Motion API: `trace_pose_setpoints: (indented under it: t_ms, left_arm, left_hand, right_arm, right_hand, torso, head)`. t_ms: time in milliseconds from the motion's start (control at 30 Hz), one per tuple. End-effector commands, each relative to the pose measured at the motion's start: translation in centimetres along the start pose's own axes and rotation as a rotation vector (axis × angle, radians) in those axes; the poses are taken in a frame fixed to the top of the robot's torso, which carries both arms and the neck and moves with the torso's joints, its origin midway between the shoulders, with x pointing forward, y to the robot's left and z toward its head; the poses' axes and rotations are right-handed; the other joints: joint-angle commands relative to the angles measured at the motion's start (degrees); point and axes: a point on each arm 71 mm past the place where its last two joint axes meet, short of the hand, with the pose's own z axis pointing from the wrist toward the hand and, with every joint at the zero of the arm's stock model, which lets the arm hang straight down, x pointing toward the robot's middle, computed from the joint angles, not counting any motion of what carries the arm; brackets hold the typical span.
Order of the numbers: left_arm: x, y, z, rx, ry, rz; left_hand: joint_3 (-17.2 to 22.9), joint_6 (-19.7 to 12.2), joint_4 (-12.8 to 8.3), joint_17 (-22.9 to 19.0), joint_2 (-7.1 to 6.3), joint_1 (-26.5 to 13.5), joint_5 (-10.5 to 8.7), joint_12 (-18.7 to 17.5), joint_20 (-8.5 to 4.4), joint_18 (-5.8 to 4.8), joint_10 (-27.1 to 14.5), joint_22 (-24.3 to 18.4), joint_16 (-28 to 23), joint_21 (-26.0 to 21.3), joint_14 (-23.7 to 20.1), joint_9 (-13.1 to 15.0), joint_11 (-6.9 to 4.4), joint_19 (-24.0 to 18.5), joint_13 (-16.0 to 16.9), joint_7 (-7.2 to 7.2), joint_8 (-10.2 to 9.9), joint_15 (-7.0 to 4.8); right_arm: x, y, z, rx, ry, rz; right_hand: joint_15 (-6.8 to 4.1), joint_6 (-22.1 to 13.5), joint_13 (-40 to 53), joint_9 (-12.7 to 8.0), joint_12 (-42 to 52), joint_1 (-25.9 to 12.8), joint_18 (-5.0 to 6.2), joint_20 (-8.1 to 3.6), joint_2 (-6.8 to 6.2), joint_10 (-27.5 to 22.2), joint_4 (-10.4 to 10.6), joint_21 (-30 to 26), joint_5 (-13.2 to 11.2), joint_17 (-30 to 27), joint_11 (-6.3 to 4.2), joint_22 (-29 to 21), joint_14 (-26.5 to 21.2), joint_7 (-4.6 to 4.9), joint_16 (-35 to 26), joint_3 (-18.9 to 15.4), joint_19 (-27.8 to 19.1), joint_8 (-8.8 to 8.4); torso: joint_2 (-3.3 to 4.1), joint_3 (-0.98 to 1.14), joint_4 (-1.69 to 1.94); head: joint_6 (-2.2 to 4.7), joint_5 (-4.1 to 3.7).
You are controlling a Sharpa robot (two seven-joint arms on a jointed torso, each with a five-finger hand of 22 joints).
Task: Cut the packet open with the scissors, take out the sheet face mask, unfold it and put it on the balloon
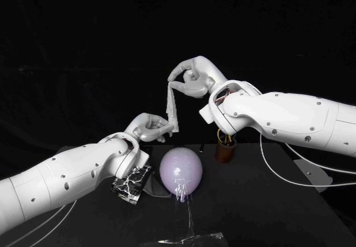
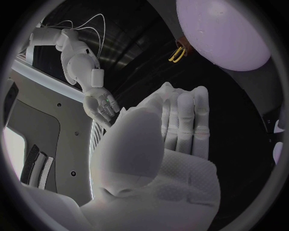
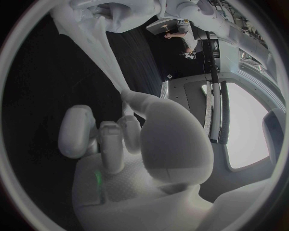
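A white sheet mask (image 1: pixel 171 105) hangs as a narrow, still-folded strip stretched between my two hands above the table. My right hand (image 1: pixel 194 77) pinches its upper end, and my left hand (image 1: pixel 152 127) pinches its lower end. In the right wrist view the mask (image 3: pixel 99 48) runs from the right hand's (image 3: pixel 120 144) fingertips up to the left hand (image 3: pixel 114 12). A pale lilac balloon (image 1: pixel 181 171) stands on the table just below the left hand; the left wrist view has the balloon (image 2: pixel 226 31) beyond the left hand (image 2: pixel 175 125). A dark, shiny packet (image 1: pixel 132 184) lies beside my left forearm.
Scissors with yellow-orange handles (image 1: pixel 225 139) sit behind the balloon, under my right forearm, and their handles (image 2: pixel 176 54) show next to the balloon in the left wrist view. A clear plastic piece (image 1: pixel 189 237) lies near the table's front edge. Cables trail off the right arm.
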Motion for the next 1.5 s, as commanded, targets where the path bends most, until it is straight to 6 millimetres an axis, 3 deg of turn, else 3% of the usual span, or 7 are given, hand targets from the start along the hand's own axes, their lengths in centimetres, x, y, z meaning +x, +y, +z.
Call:
trace_pose_setpoints:
  t_ms: [33,200,267,400,867,1167,1500]
  left_arm:
    - [0.1,-0.6,-0.1,0.051,-0.001,-0.033]
    - [0.1,-0.8,-0.4,0.083,0.012,-0.045]
    - [0.0,-0.9,-0.6,0.094,0.018,-0.051]
    - [-0.2,-0.8,-0.8,0.099,0.021,-0.069]
    - [-1.9,0.7,-1.3,-0.003,-0.003,-0.163]
    - [-2.3,0.9,-1.2,-0.036,0.024,-0.164]
    - [-1.8,0.8,-0.9,-0.052,0.053,-0.194]
  left_hand:
    - [2.09,0.1,-0.72,0.03,1.23,2.27,-0.06,0.01,-0.32,0.77,-0.06,0.33,0.27,0.44,0.09,0.21,-0.71,0.01,-0.15,-0.48,0.44,-0.56]
    - [6.78,-0.11,-2.01,-0.16,0.9,3.83,-0.11,-0.57,-1.1,0.64,1.37,2.23,-0.16,2.66,-0.12,1.28,-0.83,-1.09,-0.68,-0.2,1.81,-0.69]
    - [9.82,-0.05,-1.88,-0.25,-0.17,2.8,-0.26,-1.29,-1.31,0.55,2.45,3.73,-0.31,4.31,0.0,1.92,-1.05,-2.2,-1.12,-0.28,2.45,-0.91]
    - [10.84,0.05,-2.16,-0.26,-1.07,2.36,-0.11,-1.6,-1.32,0.53,2.87,4.28,-0.36,4.88,0.0,2.18,-1.09,-2.67,-1.29,-0.4,2.69,-0.92]
    - [11.98,0.35,-2.45,-0.33,-2.46,0.71,-0.14,-1.89,-1.07,0.44,3.96,5.11,-0.57,5.6,-0.21,2.79,-0.87,-3.52,-1.69,-0.22,3.63,-0.66]
    - [10.31,4.1,-1.52,1.11,-5.83,-1.96,-0.19,-0.48,-0.83,0.63,8.22,5.42,1.14,5.93,2.04,2.9,-2.94,-2.94,-1.73,-2.72,5.27,-2.34]
    - [9.59,5.84,1.27,2.9,-6.63,-3.96,-0.15,-0.4,-0.78,0.63,9.72,5.29,2.4,5.59,3.36,1.78,-3.68,-2.53,-2.08,-4.16,4.63,-3.12]
  right_arm:
    - [0.0,-0.1,0.1,-0.002,0.009,-0.006]
    - [-0.2,-0.4,0.1,0.008,0.006,-0.011]
    - [-0.4,-0.7,0.1,0.014,0.004,-0.014]
    - [-0.7,-1.2,0.0,0.028,0.0,-0.02]
    - [-3.2,-3.7,-1.8,0.085,-0.038,-0.045]
    - [-3.5,-5.0,-2.5,0.116,-0.041,-0.049]
    - [-2.8,-5.1,-2.5,0.123,-0.024,-0.044]
  right_hand:
    - [-0.1,0.31,5.11,0.05,-0.32,-0.17,-0.21,-0.25,0.45,0.35,-0.18,-0.23,0.27,15.1,-0.06,9.57,6.1,0.02,0.25,0.06,0.2,0.28]
    - [-0.1,0.31,5.11,0.05,-0.32,-0.17,-0.21,-0.25,0.45,0.35,-0.18,-0.23,0.27,15.1,-0.06,9.57,6.1,0.02,0.25,0.06,0.2,0.28]
    - [-0.1,0.31,5.13,0.05,-0.3,-0.2,-0.2,-0.25,0.47,0.36,-0.2,-0.25,0.27,15.1,-0.05,9.56,6.1,0.02,0.25,0.04,0.19,0.28]
    - [-0.09,0.31,5.16,0.05,-0.28,-0.23,-0.2,-0.24,0.48,0.37,-0.21,-0.26,0.27,15.1,-0.05,9.56,6.1,0.03,0.25,0.02,0.19,0.29]
    - [-0.08,0.31,5.15,0.06,-0.3,-0.26,-0.22,-0.24,0.49,0.37,-0.24,-0.12,0.25,15.1,-0.04,9.59,6.1,0.03,0.25,-0.01,0.22,0.3]
    - [-0.08,0.31,5.16,0.06,-0.29,-0.27,-0.23,-0.24,0.48,0.37,-0.25,-0.08,0.25,15.1,-0.04,9.6,6.1,0.03,0.25,-0.03,0.23,0.3]
    - [-0.07,0.32,5.12,0.06,-0.36,-0.31,-0.21,-0.23,0.48,0.35,-0.27,-0.18,0.24,15.1,-0.04,9.57,6.1,0.02,0.25,-0.06,0.2,0.31]
  torso:
    - [0.04,0.0,-0.02]
    - [0.03,0.02,-0.07]
    - [0.02,0.04,-0.01]
    - [0.03,0.02,0.02]
    - [0.02,0.09,-0.05]
    - [0.0,0.14,-0.04]
    - [0.0,0.01,-0.06]
  head:
    - [-0.24,0.07]
    - [-0.37,-0.02]
    - [-0.44,-0.04]
    - [-0.45,-0.18]
    - [-0.84,-0.08]
    - [-0.85,0.09]
    - [-0.85,0.0]
